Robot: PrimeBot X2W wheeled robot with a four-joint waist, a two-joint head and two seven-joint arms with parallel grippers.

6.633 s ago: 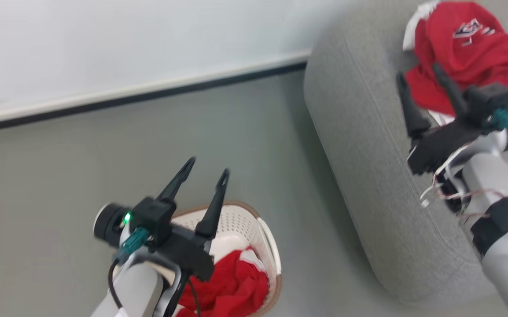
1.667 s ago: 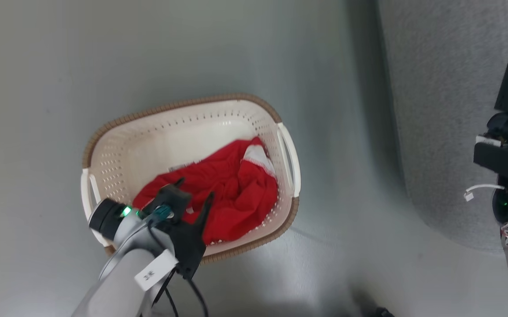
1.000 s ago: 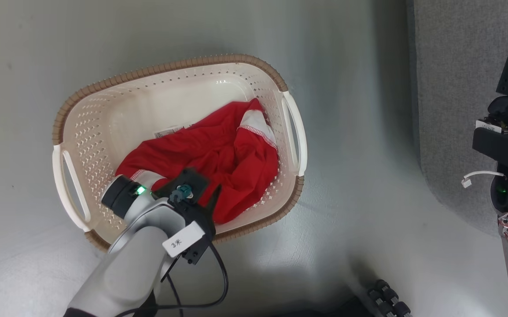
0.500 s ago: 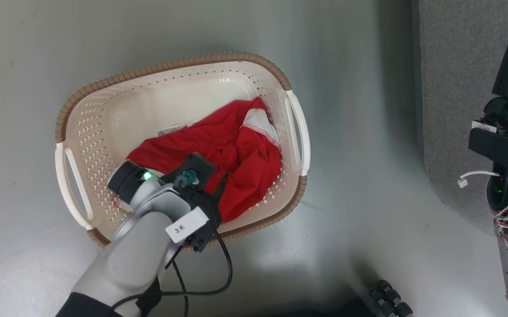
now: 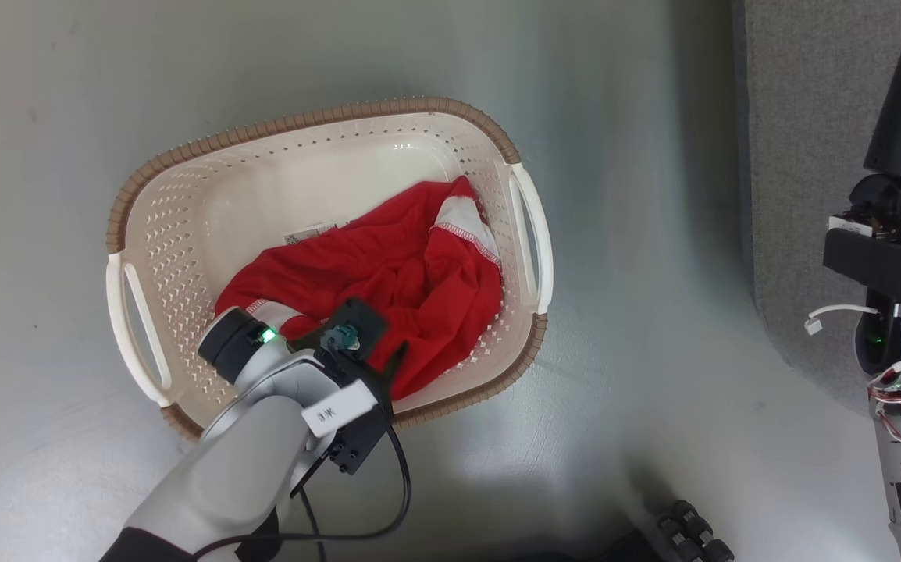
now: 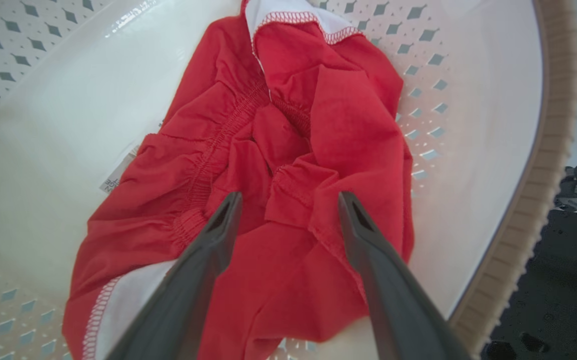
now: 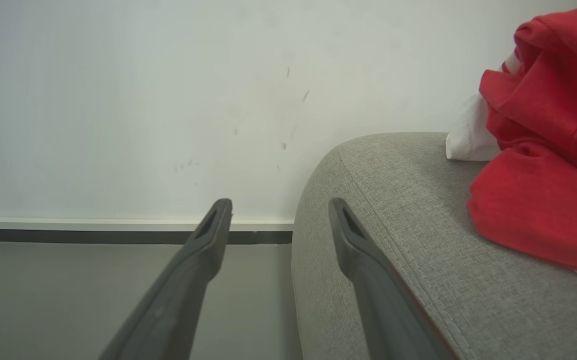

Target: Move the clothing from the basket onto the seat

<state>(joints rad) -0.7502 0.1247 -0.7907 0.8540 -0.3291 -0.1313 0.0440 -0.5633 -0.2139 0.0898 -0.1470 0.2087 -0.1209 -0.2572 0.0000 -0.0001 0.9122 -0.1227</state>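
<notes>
Clothing [image 6: 288, 150], a crumpled red garment with white trim and a small white label, lies on the floor of the basket [image 5: 302, 125], heaped toward the basket's handle on the seat side and away from its opposite handle. The left gripper [image 6: 289, 197] is inside the basket with its two fingers spread apart, their tips straddling a raised fold beside the elastic waistband; whether the tips press the cloth cannot be told. Probable step: closing on that fold to lift. Hazards: a pinch on one thin layer may slip out on the rise; tips driven too deep may scrape the basket's bottom or snag a perforation; cloth dragged over the brown rim may pull the light basket across the grey floor [image 5: 653, 390]. Well away from the basket stands the seat [image 7: 393, 200], already bearing a second red garment [image 7: 543, 150]; the right gripper [image 7: 279, 202] hangs by the seat's rounded edge, fingers parted and gripping nothing, with a pale wall [image 7: 118, 100] beyond
</notes>
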